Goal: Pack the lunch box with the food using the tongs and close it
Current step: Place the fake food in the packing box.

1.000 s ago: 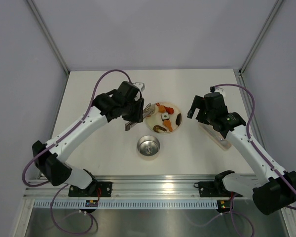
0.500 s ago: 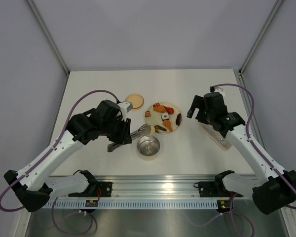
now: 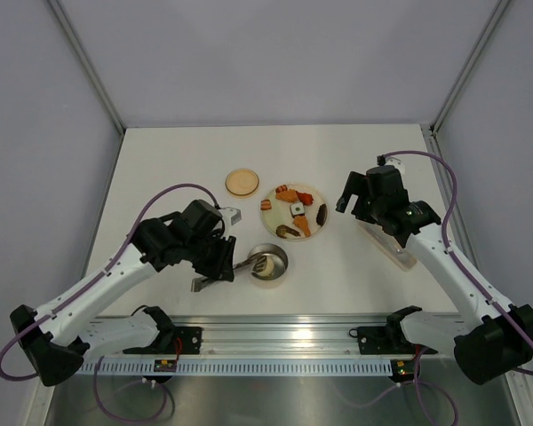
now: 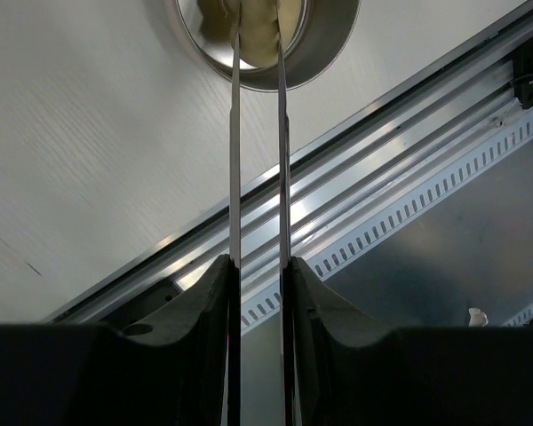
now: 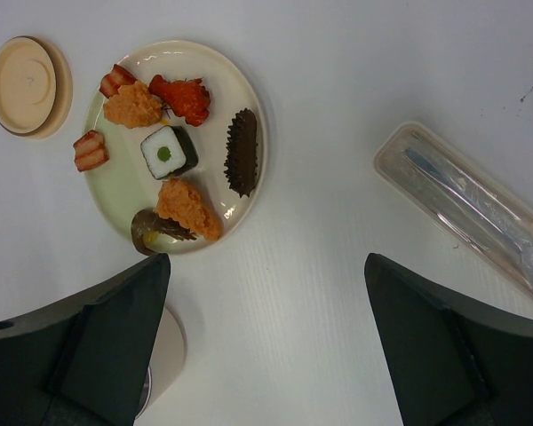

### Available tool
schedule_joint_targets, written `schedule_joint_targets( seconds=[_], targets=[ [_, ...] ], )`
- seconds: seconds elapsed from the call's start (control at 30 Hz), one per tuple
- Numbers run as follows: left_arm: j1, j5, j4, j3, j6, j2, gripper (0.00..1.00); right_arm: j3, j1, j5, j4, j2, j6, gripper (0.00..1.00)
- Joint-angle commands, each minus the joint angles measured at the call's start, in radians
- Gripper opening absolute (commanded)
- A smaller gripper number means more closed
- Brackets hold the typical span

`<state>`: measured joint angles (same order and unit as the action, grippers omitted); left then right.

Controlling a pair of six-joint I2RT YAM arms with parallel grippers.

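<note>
The left gripper point(image 4: 258, 293) is found clenched on the tongs point(image 4: 234, 160), its two dark fingers pressed against the outer faces of the slim silver arms. The arms are held nearly parallel with a narrow gap between them. Their tips reach into the lunch box point(image 3: 268, 264), a round, shiny steel bowl standing on the white counter point(image 3: 160, 177) just in front of the plate point(image 5: 115, 191). A pale, rounded bun point(image 4: 259, 27) is seen between the tips inside the bowl; whether it is pinched or merely resting cannot be told. The flat, round wooden lid point(image 3: 242, 182) lies apart on the counter, behind and to the left of the plate. The other food point(image 5: 164, 151) lies on the cream plate: orange crumbed pieces, red pieces, a white roll with a green centre and a dark ridged piece. The right gripper point(image 5: 266, 266) is spread wide, grasping nothing, above the counter. A clear, elongated plastic case point(image 5: 466, 209) holding cutlery lies to the right.
</note>
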<state>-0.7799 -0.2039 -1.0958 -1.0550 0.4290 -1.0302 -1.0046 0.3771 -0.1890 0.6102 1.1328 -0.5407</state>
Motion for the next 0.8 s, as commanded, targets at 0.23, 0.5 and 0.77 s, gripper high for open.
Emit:
schedule_joint_targets(
  seconds=[0.23,0.5,0.77],
  targets=[
    [-0.005,-0.003,0.116,0.033,0.020,-0.042,0.38,-0.008,0.002,0.002,-0.007,-0.010,-0.007,1.00],
    [-0.005,0.004,0.100,-0.002,0.005,-0.068,0.49,0.001,0.002,-0.003,-0.010,-0.018,-0.010,1.00],
    [-0.005,0.014,0.054,-0.071,-0.003,-0.071,0.54,0.001,0.002,0.002,-0.017,-0.008,-0.013,1.00]
  ],
)
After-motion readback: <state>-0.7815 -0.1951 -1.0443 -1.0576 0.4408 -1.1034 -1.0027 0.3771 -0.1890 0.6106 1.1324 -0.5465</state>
